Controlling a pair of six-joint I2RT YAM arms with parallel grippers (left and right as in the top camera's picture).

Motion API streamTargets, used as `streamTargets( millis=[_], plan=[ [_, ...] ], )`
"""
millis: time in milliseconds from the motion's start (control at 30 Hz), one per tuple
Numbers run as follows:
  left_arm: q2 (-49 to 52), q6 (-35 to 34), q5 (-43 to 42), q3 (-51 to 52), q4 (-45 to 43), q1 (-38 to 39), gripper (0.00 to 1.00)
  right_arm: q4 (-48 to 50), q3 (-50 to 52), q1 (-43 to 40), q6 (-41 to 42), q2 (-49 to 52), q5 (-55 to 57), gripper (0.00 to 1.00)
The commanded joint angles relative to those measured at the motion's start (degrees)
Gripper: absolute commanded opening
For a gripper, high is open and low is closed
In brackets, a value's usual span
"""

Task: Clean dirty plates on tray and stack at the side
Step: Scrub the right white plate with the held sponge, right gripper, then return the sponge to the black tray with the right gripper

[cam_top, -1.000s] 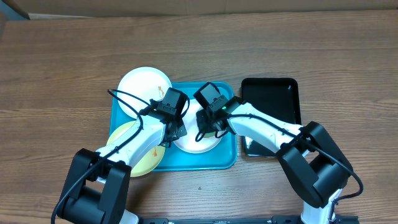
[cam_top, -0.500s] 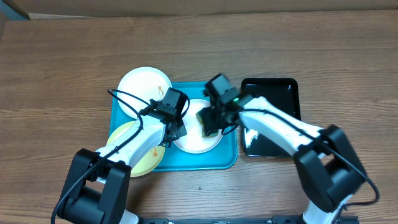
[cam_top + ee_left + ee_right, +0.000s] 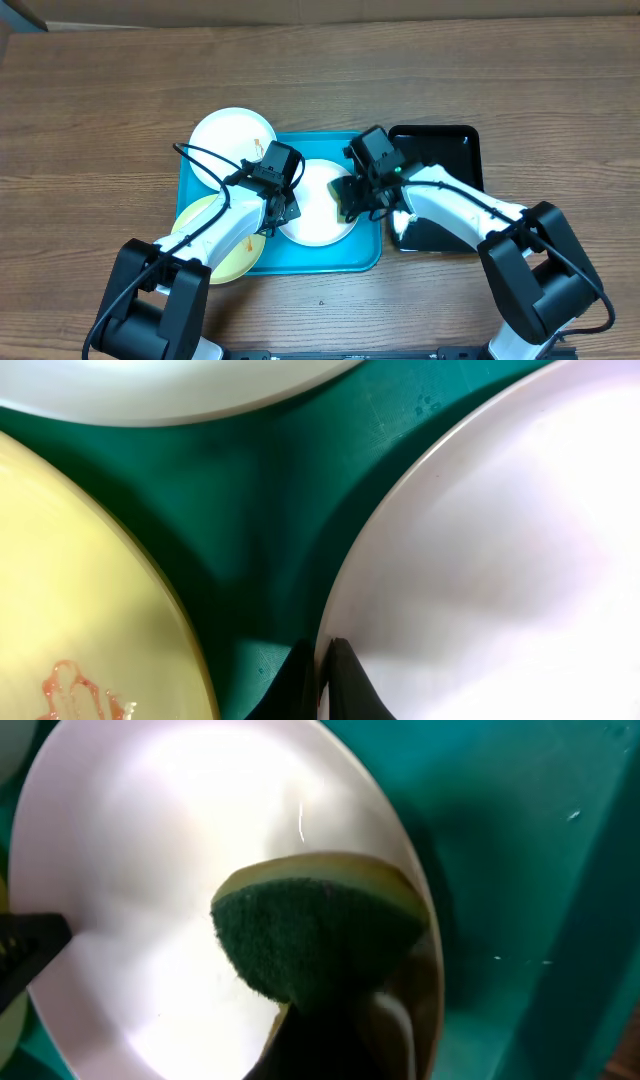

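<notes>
Nearest the robot, the yellow-green plate lies over the near left corner of the blue tray, its edge hanging past the rim, and the left wrist view shows an orange-brown smear on it. The tray sits on a brown wooden table. Both arms reach forward from the near edge and meet at the middle white plate, which lies flat inside the tray, right of centre and just beside the yellow-green one. The left gripper is pinched together on this plate's left rim, one finger above and one below the edge. The right gripper is clamped on a sponge, green scouring side toward the wrist camera and yellow foam behind, held over the right part of the same plate. Whether the sponge presses on the surface cannot be told. The plate's face shows glossy white under it. To the right, just beside the blue tray, stands a smaller glossy black tray, with the right arm crossing above its near half. Farthest off, the second white plate sits over the tray's far left corner, partly past the rim, with a small orange mark near its right edge.
</notes>
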State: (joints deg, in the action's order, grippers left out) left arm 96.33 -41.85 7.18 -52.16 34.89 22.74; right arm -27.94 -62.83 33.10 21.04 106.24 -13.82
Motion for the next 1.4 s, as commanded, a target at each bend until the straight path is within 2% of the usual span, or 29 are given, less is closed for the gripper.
streamTargets(
  millis=[0,233,533,1000,1167,1367],
  plan=[
    [0.9,0.48,1.53,0.92,0.2,-0.22,0.04,2.95,3.23,0.39,2.51,-0.35,-0.46,0.04],
    [0.9,0.48,1.33,0.92,0.15,-0.22,0.04,7.19,5.57,0.7,3.34,-0.35,-2.71,0.04],
    [0.9,0.5,1.36,0.92,0.2,-0.22,0.04,6.47,6.95,0.83,5.18,-0.35,-2.19,0.04],
    [0.9,0.57,1.11,0.92,-0.2,-0.22,0.04,13.31,9.44,6.84,11.17,-0.37,-3.08,0.04],
    [0.9,0.72,1.11,0.92,-0.22,-0.22,0.04,13.75,5.81,4.11,10.21,-0.66,-8.52,0.04],
    [0.9,0.72,1.16,0.92,-0.02,-0.22,0.04,13.75,1.27,-2.89,10.05,-2.71,-16.15,0.04]
  ],
)
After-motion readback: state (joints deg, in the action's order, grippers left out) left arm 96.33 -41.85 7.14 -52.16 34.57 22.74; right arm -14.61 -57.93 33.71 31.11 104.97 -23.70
